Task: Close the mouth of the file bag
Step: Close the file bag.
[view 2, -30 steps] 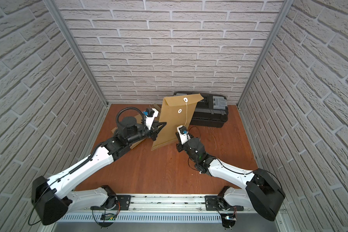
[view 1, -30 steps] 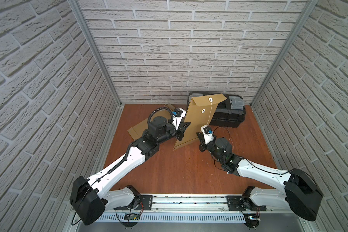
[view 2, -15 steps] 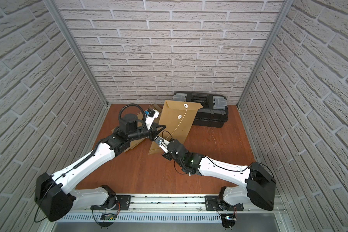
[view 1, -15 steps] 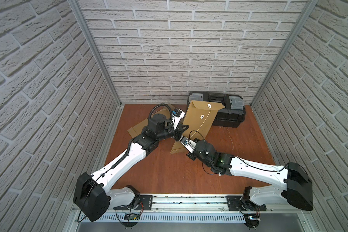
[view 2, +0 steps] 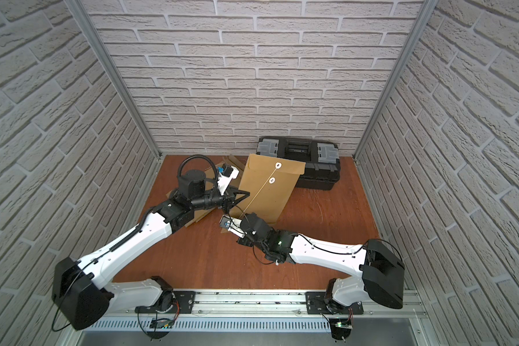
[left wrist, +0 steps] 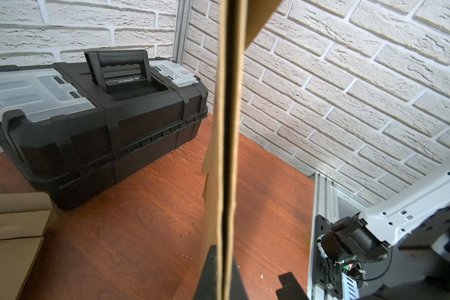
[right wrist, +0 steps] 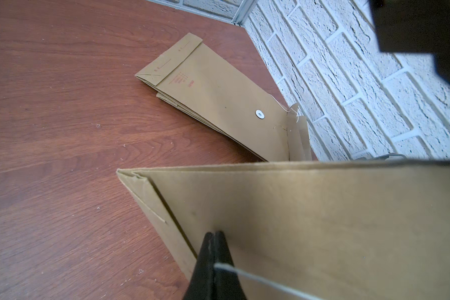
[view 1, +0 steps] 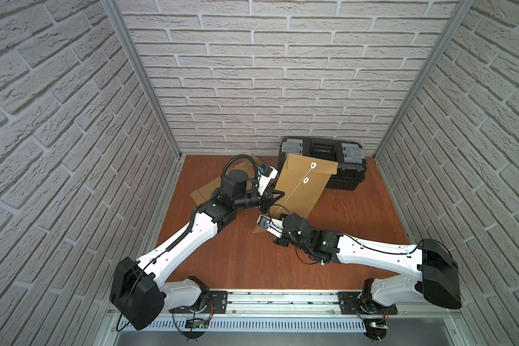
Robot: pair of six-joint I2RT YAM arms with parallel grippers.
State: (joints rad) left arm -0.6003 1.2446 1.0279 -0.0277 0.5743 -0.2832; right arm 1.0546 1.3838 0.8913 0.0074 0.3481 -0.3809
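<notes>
The file bag (view 1: 303, 191) (view 2: 267, 194) is a brown paper envelope standing tilted above the table, its flap folded over the front. It has two white buttons (view 1: 313, 165). My left gripper (view 1: 277, 194) (left wrist: 225, 262) is shut on the bag's left edge (left wrist: 225, 130). A white string (view 1: 291, 197) (right wrist: 257, 280) runs taut from the buttons down across the bag's front (right wrist: 322, 220). My right gripper (view 1: 274, 218) (right wrist: 214, 246) is shut on that string, low in front of the bag's lower left corner.
A black toolbox (view 1: 339, 161) (left wrist: 89, 124) stands at the back, just behind the bag. Other brown envelopes (view 1: 210, 191) (right wrist: 213, 98) lie flat at the back left under my left arm. Brick walls close in three sides.
My right gripper has swung left and down across the bag's front, drawing the string with it. The bag sank lower with its flap still folded over the front.
</notes>
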